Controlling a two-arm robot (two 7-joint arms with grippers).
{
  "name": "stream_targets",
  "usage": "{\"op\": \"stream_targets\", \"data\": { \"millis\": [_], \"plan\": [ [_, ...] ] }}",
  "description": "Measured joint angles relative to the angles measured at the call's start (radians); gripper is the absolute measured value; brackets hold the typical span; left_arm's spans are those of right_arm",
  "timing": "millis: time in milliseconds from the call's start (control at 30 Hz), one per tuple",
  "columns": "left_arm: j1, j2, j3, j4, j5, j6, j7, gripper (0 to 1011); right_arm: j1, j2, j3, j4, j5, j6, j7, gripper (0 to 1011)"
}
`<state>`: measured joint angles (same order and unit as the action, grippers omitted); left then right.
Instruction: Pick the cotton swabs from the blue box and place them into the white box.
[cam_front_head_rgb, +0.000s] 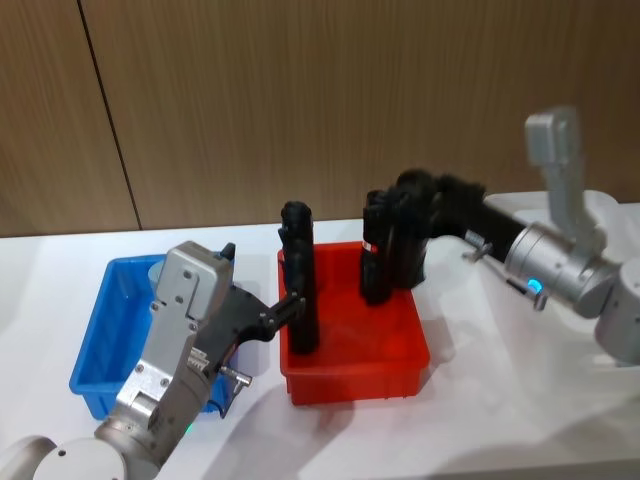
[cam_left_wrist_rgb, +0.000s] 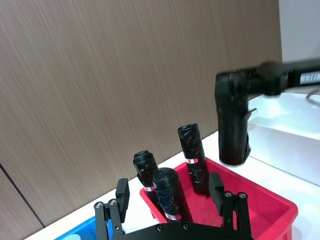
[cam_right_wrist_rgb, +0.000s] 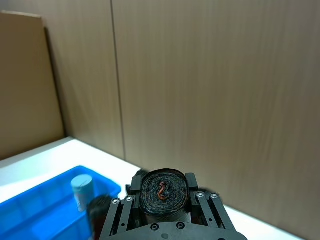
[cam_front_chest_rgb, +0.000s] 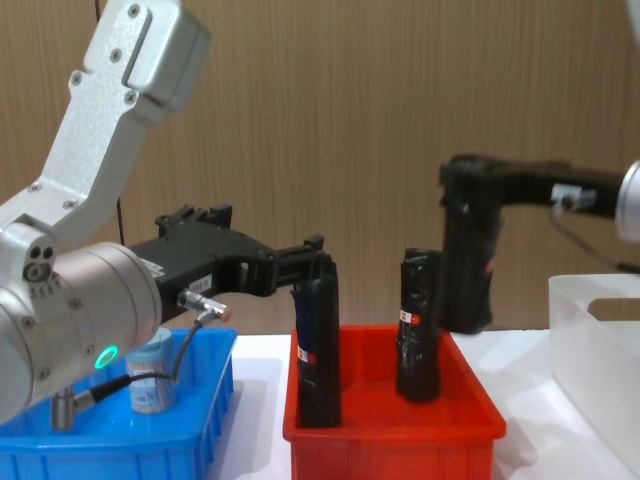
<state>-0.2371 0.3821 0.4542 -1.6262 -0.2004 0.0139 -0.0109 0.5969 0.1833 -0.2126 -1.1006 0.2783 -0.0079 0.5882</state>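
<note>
Head view: the left gripper (cam_front_head_rgb: 292, 308) reaches from over the blue box (cam_front_head_rgb: 95, 345) toward a black roll (cam_front_head_rgb: 300, 290) standing at the near-left of the red bin (cam_front_head_rgb: 355, 365); its fingers sit at the roll's side, and whether they press it cannot be told here. The right gripper (cam_front_head_rgb: 395, 235) is clamped on a second black roll (cam_front_head_rgb: 380, 265), held upright above the bin's far side. Left wrist view: the left gripper's fingers (cam_left_wrist_rgb: 122, 192) stand spread, with three rolls ahead of them in the red bin, nothing between them, and the right arm's roll (cam_left_wrist_rgb: 232, 125) hanging beyond. Right wrist view: the held roll's coiled end fills the space between the right fingers (cam_right_wrist_rgb: 192, 181); beyond and below, a cotton swab jar (cam_right_wrist_rgb: 81, 190) stands in the blue box. Chest view: the jar (cam_front_chest_rgb: 150, 380) sits behind the left wrist, well apart from the left fingertips; the white box (cam_front_chest_rgb: 600, 350) lies outboard of the right gripper. Judgement: the jar looks light, rigid and smooth-walled, so likely slippery; grasp it across the body below the lid, squarely, with moderate force. Neither gripper is addressing it.
</note>
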Motion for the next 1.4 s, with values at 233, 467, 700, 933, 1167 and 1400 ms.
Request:
{"op": "stream_targets", "data": {
  "millis": [233, 467, 700, 933, 1167, 1400],
  "plan": [
    [0.000, 0.000, 0.000, 0.000, 0.000, 0.000, 0.000, 1004, -0.026, 0.032, 0.030, -0.118, -0.002, 0.030, -0.063, 512],
    [0.000, 0.000, 0.000, 0.000, 0.000, 0.000, 0.000, 1004, -0.044, 0.063, 0.059, -0.210, -0.032, 0.061, -0.149, 511],
    [0.000, 0.000, 0.000, 0.000, 0.000, 0.000, 0.000, 1004, -0.049, 0.081, 0.077, -0.242, -0.067, 0.082, -0.222, 512],
    [0.000, 0.000, 0.000, 0.000, 0.000, 0.000, 0.000, 1004, -0.043, 0.095, 0.093, -0.230, -0.108, 0.096, -0.294, 512],
    [0.000, 0.000, 0.000, 0.000, 0.000, 0.000, 0.000, 1004, -0.017, 0.101, 0.104, -0.154, -0.139, 0.104, -0.335, 512],
    [0.000, 0.000, 0.000, 0.000, 0.000, 0.000, 0.000, 1004, 0.020, 0.102, 0.109, -0.051, -0.158, 0.102, -0.345, 512]
  ]
}}
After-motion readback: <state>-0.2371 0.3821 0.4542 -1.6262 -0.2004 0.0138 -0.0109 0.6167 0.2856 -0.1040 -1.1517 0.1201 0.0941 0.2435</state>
